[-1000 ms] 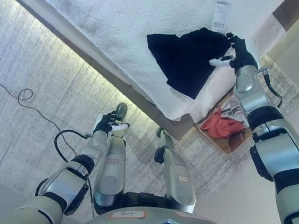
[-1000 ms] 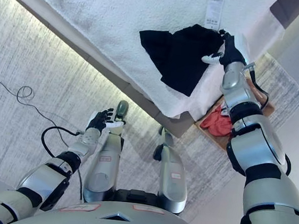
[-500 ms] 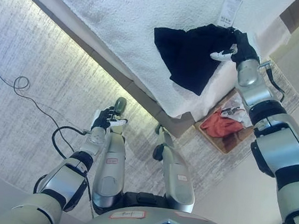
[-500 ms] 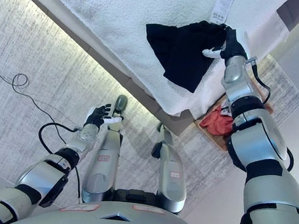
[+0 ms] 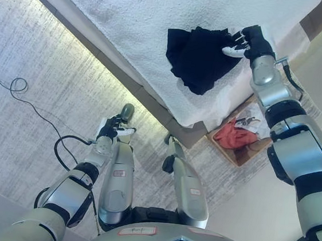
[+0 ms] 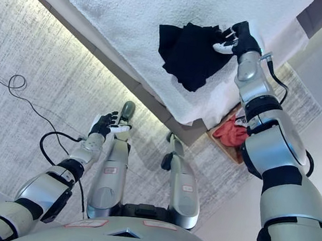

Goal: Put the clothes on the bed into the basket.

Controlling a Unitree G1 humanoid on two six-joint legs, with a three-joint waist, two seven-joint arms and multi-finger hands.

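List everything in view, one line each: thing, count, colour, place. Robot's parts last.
Bed cover: one, white, across the top.
Black garment: one, bunched on the bed near its right edge.
Basket: one, brown, on the floor right of the bed.
Red garment: one, in the basket.
Rug: one, grey, under the robot.
Right hand: dark, curled on the black garment's edge.
Left hand: dark, low over the rug, holding nothing.

Black garment (image 5: pixel 197 58) bunched on white bed (image 5: pixel 131 19), near its edge, at 1 o'clock. Wooden basket (image 5: pixel 239 157) on floor at 3 o'clock, red cloth (image 5: pixel 234 134) inside.
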